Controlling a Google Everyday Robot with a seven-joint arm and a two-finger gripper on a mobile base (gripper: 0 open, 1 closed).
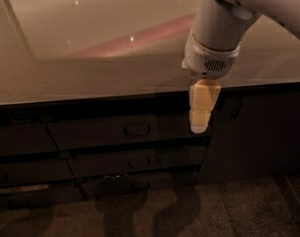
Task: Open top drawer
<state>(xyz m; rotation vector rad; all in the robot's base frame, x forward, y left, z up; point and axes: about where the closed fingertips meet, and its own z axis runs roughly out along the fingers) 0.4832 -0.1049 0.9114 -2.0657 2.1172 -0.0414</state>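
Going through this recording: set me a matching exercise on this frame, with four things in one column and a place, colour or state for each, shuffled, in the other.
Things:
1. hand
2. top drawer
3. countertop
4. floor

Descriptions:
A. pale and glossy, with spots of reflected light
B. dark front, shut, with a small loop handle at its centre
C. cream-coloured, hanging down in front of the counter edge, to the right of the handle
D. dark and speckled, along the bottom of the view

Pairs: 1-C, 2-B, 3-A, 4-D
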